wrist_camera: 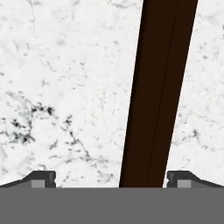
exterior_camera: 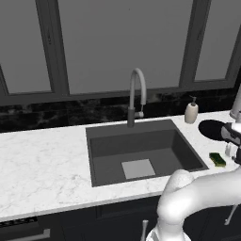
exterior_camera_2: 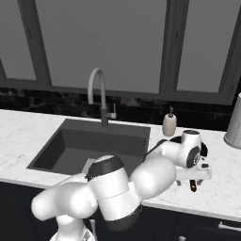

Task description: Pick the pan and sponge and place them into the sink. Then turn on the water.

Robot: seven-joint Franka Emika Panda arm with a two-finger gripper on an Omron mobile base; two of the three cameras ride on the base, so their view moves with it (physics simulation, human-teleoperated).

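Two fingertips point(wrist_camera: 43, 178) straddle one pan handle point(wrist_camera: 157, 96) on the counter point(wrist_camera: 65, 87).

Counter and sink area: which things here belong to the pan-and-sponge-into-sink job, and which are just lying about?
Belongs to the job:
- pan, on the counter right of the sink; its handle runs between the open fingers
- sponge, on the counter
- sink, nothing in it yet
- faucet, no water running

Just lying about:
- soap dispenser
- grey canister at far right
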